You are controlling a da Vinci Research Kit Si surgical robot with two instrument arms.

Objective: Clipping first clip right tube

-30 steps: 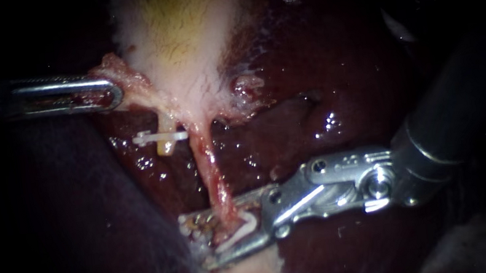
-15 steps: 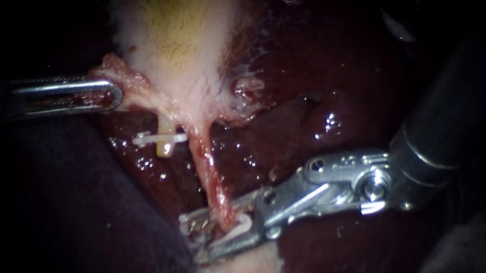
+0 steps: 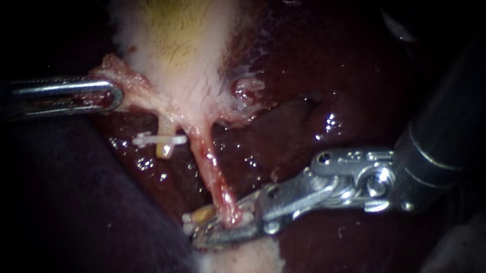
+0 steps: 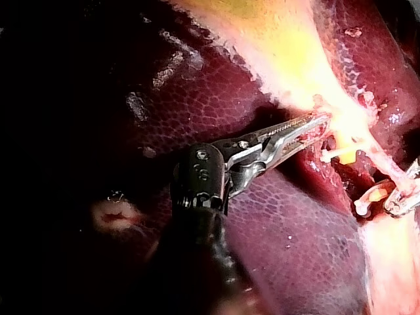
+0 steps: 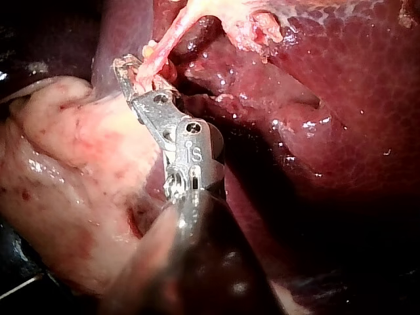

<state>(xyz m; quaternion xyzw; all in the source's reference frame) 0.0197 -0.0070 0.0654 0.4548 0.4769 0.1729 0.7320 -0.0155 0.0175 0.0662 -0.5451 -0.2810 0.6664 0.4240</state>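
Squeezing square across seems the key here: right instrument (image 3: 223,225) has its jaws pinched on the right tube (image 3: 210,165) at its lower end, left instrument (image 3: 113,94) grips the gallbladder (image 3: 181,39) edge taut, so I'd close fully before releasing

left instrument (image 3: 116,98) comes in level from the left, claw clamped on tissue (image 3: 128,85). right instrument (image 3: 199,230) comes in from the upper right, wrist bent, claw closed on right tube (image 3: 213,174).
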